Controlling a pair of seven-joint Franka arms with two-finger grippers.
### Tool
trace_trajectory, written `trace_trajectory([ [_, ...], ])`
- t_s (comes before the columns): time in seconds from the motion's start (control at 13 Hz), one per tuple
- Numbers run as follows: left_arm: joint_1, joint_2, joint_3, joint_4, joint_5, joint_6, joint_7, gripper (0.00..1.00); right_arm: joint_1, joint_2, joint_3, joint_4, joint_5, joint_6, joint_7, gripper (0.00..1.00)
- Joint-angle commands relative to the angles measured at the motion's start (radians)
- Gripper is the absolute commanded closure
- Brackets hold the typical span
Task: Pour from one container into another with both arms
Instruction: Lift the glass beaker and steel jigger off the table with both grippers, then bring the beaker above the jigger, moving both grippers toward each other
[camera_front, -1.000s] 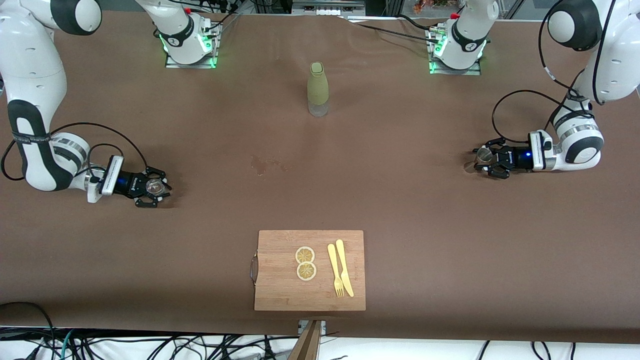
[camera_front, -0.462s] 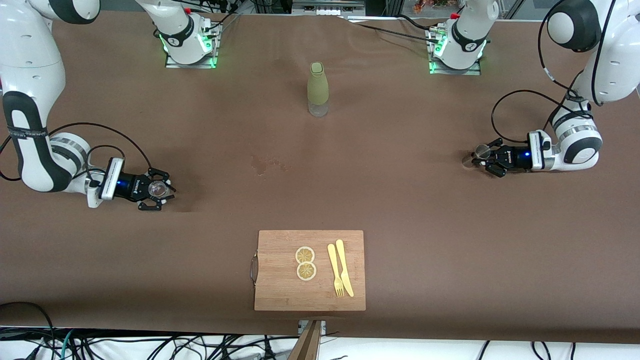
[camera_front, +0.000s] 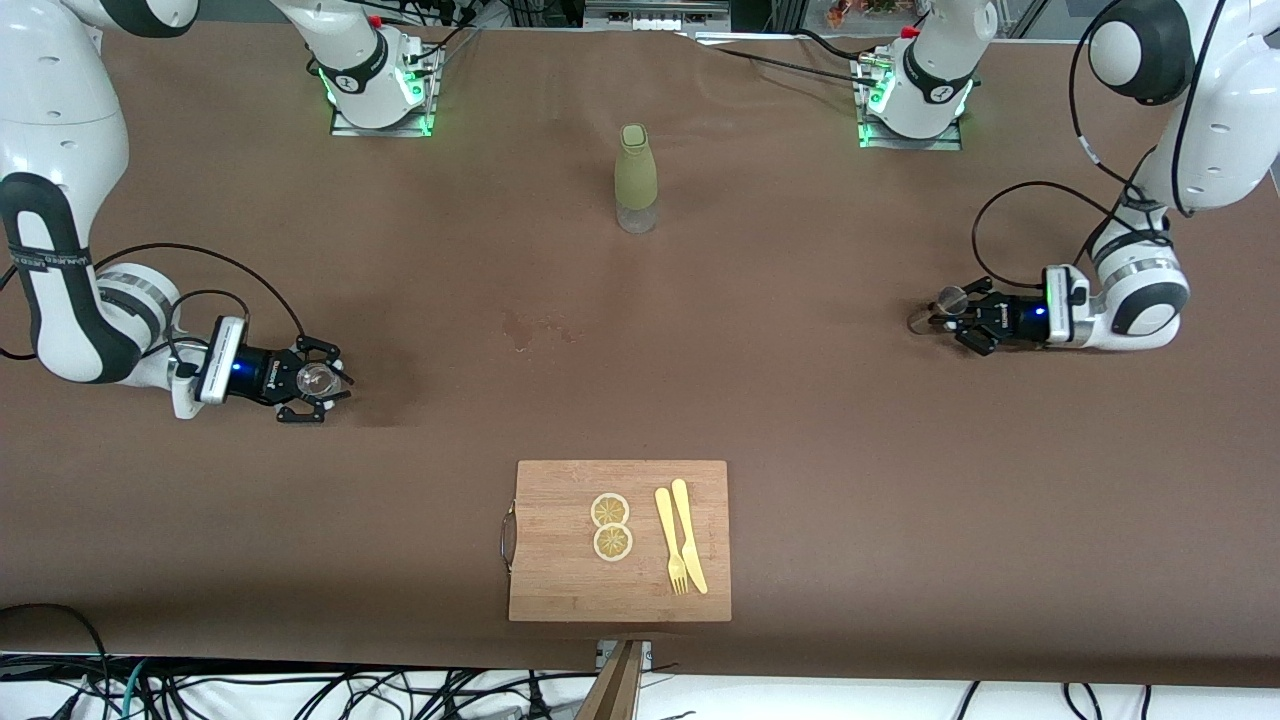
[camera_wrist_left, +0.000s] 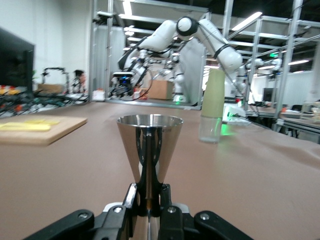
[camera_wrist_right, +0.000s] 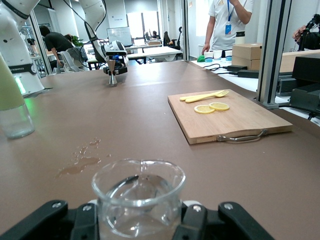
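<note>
Take the cutting board (camera_front: 620, 540) as your landmark: it lies at the table's edge nearest the front camera, midway between the two arms' ends.

Your left gripper (camera_front: 945, 312) sits low at the left arm's end of the table, farther from the front camera than the board. Its jaws are pinched narrow on the waist of a steel jigger (camera_wrist_left: 149, 146); in the left wrist view the cup stands upright, wide mouth up, clamped between the fingers (camera_wrist_left: 134, 197).

Your right gripper (camera_front: 322, 382) is down at the right arm's end, also farther from the camera than the board, though less so than the left one. Its jaws are closed around a clear glass cup (camera_wrist_right: 138, 200), held upright between the black fingers (camera_wrist_right: 85, 220). A little liquid shows in the glass.

On the board: two lemon slices (camera_front: 610, 526) touching each other, with a yellow fork (camera_front: 669, 540) and yellow knife (camera_front: 689, 535) just beside them, toward the left arm's end. The board's metal handle (camera_front: 507, 537) faces the right arm's end.

A green-sleeved bottle (camera_front: 635, 178) stands upright, well apart from the board, between the two bases. A small wet patch (camera_front: 530, 328) lies on the brown table cover (camera_front: 800, 420) between bottle and board.
</note>
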Motion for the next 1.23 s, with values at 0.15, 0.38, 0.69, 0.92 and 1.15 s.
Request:
trace_trajectory([
  [0.15,-0.097,-0.009,-0.115,0.002,-0.075,0.078,0.133,1.0,0.051,-0.106,0.038,-0.065,0.016,0.058,0.117,0.78],
  [0.38,-0.131,-0.008,-0.233,0.003,-0.15,0.223,0.078,1.0,0.1,-0.157,0.061,-0.108,0.016,0.1,0.154,0.78],
  [0.69,-0.161,-0.007,-0.362,-0.009,-0.299,0.352,0.048,1.0,0.157,-0.211,0.116,-0.135,0.016,0.174,0.197,0.78],
  [0.92,-0.195,-0.004,-0.409,-0.012,-0.388,0.437,0.048,1.0,0.16,-0.292,0.182,-0.203,0.046,0.251,0.217,0.78],
  [1.15,-0.23,-0.004,-0.475,-0.012,-0.469,0.542,0.048,1.0,0.195,-0.318,0.224,-0.247,0.166,0.265,0.197,0.78],
])
